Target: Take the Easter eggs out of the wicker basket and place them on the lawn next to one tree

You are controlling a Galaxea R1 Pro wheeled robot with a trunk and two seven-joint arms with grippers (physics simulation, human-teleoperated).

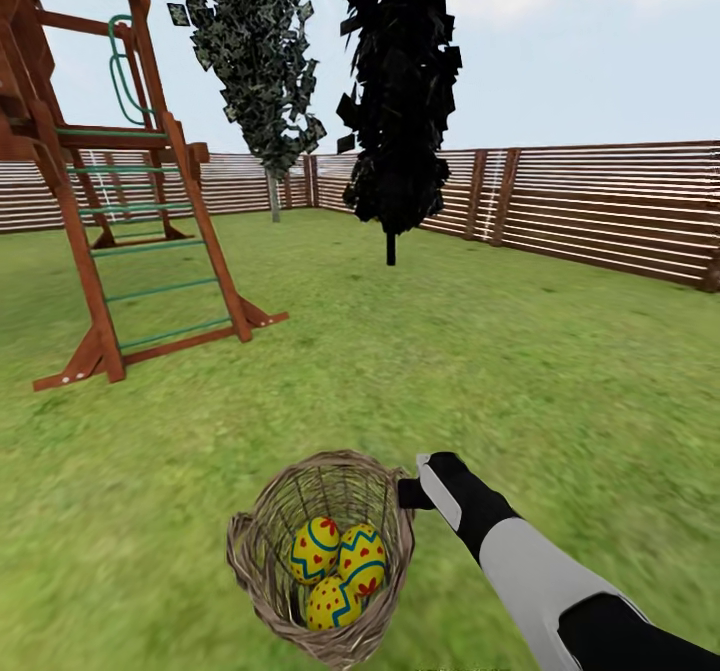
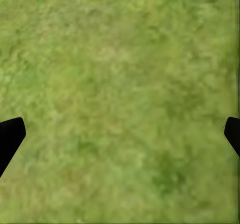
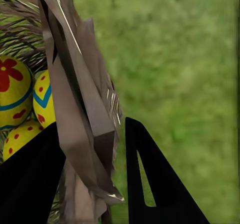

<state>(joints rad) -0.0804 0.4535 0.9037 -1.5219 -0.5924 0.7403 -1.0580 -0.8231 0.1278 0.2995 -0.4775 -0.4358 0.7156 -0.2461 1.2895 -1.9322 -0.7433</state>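
Note:
The wicker basket [image 1: 262, 591] is at the bottom middle of the head view, tipped so that its mouth faces me. Inside lie three yellow Easter eggs [image 1: 315, 548] [image 1: 362, 556] [image 1: 333, 603]. My right gripper [image 1: 408, 492] is at the basket's right rim. In the right wrist view the right gripper [image 3: 92, 126] has one finger inside and one outside the woven wall [image 3: 75, 84], shut on it, with the eggs [image 3: 12, 91] just beyond. My left gripper [image 2: 120, 126] hangs open over bare lawn [image 2: 120, 59]. The thick pale-trunked tree is out of view.
A wooden play frame [image 1: 100, 201] with green rungs stands at the left. Ahead stand a near-black columnar tree [image 1: 400, 101] and a thin-trunked dark green tree [image 1: 255, 61]. The slatted fence [image 1: 600, 201] closes the back. Open grass [image 1: 450, 351] lies between.

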